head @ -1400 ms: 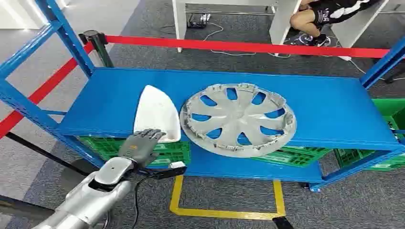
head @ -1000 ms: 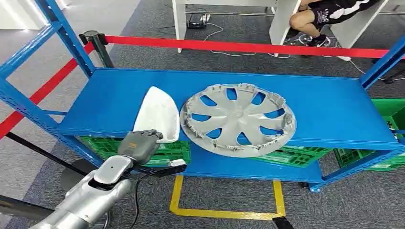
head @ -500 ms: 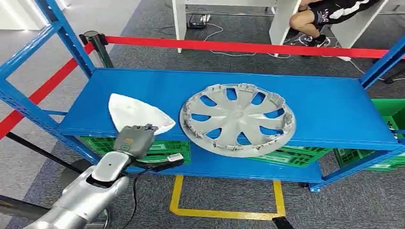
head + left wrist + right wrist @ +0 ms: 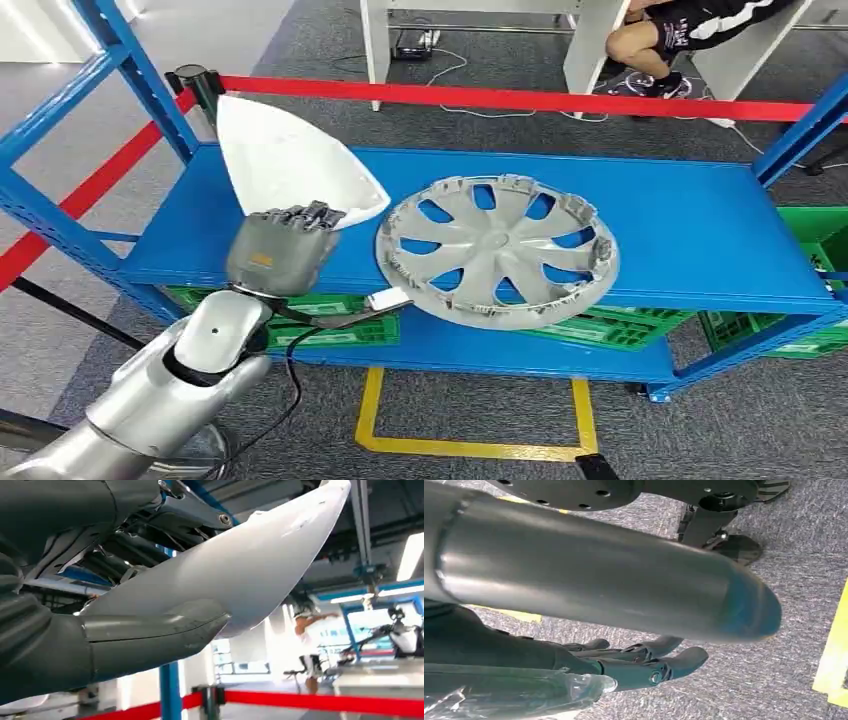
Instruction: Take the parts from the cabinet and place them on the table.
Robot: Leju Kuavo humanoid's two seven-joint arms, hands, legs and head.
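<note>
Two parts in play: a white cover (image 4: 295, 165) and a grey hubcap (image 4: 498, 250). Left hand (image 4: 278, 250) grips the white cover by its near edge, fingers (image 4: 305, 215) curled over the rim and thumb (image 4: 150, 635) pressed under the shell in the left wrist view, so the piece is pinched between them. Cover is lifted clear above the blue shelf (image 4: 680, 230), tilted, pointed end up and away toward the red barrier tape (image 4: 520, 98); judged, it is held by the edge because the thin shell gives no other grip. Hubcap lies flat on the shelf just right of the hand, not touched, its near rim overhanging the shelf front slightly. Right hand (image 4: 644, 665) hangs by the floor in the right wrist view, fingers loosely apart, holding nothing. Green crates (image 4: 340, 320) sit on the lower level under the shelf; contents cannot be made out. A person's legs (image 4: 660, 45) show at the far white desk (image 4: 590, 40). Judged step: first part picked, carry to the counter not yet done, hubcap left to fetch.
</note>
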